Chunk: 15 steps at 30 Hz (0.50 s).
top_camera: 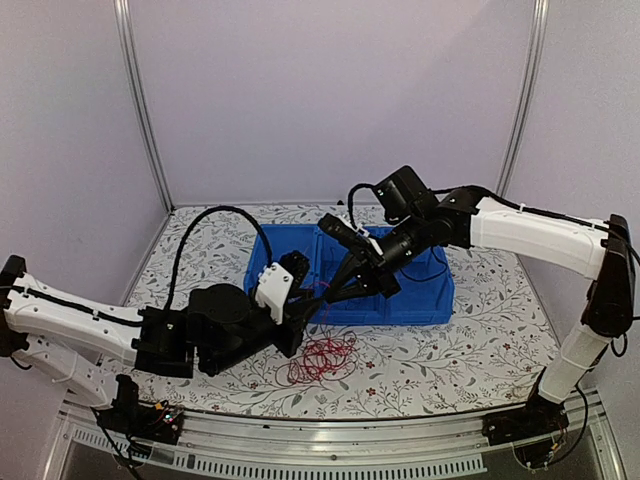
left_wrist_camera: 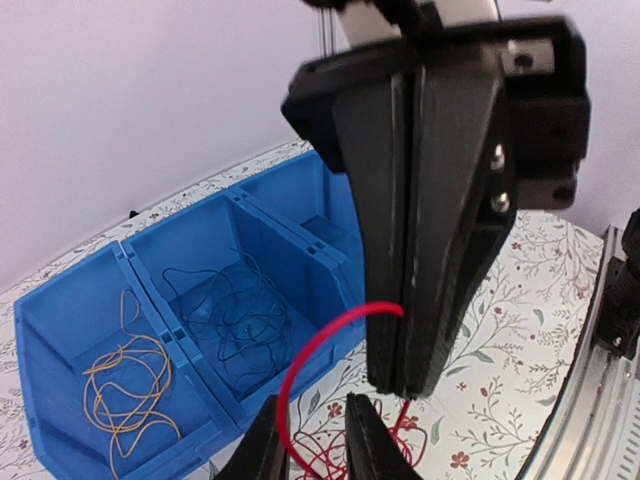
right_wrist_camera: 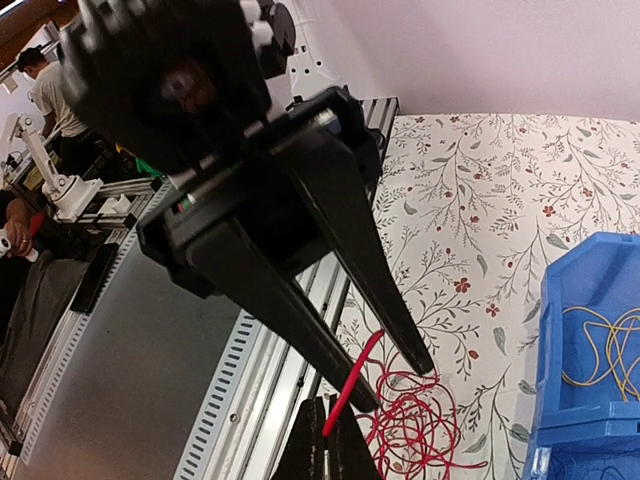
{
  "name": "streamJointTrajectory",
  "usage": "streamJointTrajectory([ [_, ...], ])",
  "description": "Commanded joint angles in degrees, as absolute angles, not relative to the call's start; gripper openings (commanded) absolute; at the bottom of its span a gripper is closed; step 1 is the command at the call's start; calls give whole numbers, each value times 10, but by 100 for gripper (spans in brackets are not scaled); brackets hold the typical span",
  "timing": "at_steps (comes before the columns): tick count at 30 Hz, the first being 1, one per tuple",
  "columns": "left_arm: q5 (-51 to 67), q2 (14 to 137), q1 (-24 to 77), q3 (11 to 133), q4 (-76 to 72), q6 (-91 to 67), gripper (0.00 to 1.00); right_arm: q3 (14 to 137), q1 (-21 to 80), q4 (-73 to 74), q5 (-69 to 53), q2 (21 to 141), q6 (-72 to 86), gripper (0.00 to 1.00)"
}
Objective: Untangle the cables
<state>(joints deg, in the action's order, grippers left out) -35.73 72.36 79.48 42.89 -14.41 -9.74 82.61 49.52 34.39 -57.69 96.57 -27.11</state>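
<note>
A tangle of red wire (top_camera: 322, 358) lies on the floral table in front of the blue bin (top_camera: 420, 300). My right gripper (right_wrist_camera: 326, 400) is shut on one end of a red strand (right_wrist_camera: 352, 385) and holds it above the tangle (right_wrist_camera: 420, 425). In the left wrist view the right gripper (left_wrist_camera: 405, 385) hangs with the strand (left_wrist_camera: 320, 335) arching out of it. My left gripper (left_wrist_camera: 311, 400) is open, its fingers either side of that strand without pinching it. The bin holds dark blue wires (left_wrist_camera: 235, 315) and yellow wires (left_wrist_camera: 125, 385) in separate compartments.
Both grippers meet just in front of the bin's near wall (top_camera: 350, 310), above the table. The bin's third compartment (left_wrist_camera: 300, 205) looks empty. The aluminium rail (top_camera: 330, 440) runs along the table's near edge. Frame posts (top_camera: 140, 100) stand at the back corners.
</note>
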Motion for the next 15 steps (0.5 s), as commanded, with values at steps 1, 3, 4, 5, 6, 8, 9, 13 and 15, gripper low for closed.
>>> streamJointTrajectory([
  [1, -349, 779, 785, 402, -228, -117, 19, 861, 498, 355, -602, 941, -263, 0],
  [3, -355, 804, 780, 390, -269, -128, 19, 874, 498, 366, -611, 934, -262, 0],
  [4, -352, 816, 777, 385, -286, -131, 19, 879, 498, 373, -614, 932, -263, 0],
  [5, -347, 829, 771, 376, -315, -135, 19, 891, 498, 383, -616, 930, -264, 0],
  [6, -340, 843, 766, 365, -356, -139, 19, 912, 499, 398, -618, 929, -268, 0],
  [8, -320, 880, 754, 356, -417, -149, 18, 951, 498, 432, -619, 924, -285, 0],
  [9, -310, 903, 750, 357, -443, -152, 17, 969, 496, 444, -617, 919, -294, 0],
  [13, -277, 990, 747, 401, -453, -161, 14, 1061, 475, 472, -608, 892, -305, 0],
  [15, -265, 1016, 749, 419, -439, -174, 13, 1121, 459, 478, -605, 882, -303, 0],
])
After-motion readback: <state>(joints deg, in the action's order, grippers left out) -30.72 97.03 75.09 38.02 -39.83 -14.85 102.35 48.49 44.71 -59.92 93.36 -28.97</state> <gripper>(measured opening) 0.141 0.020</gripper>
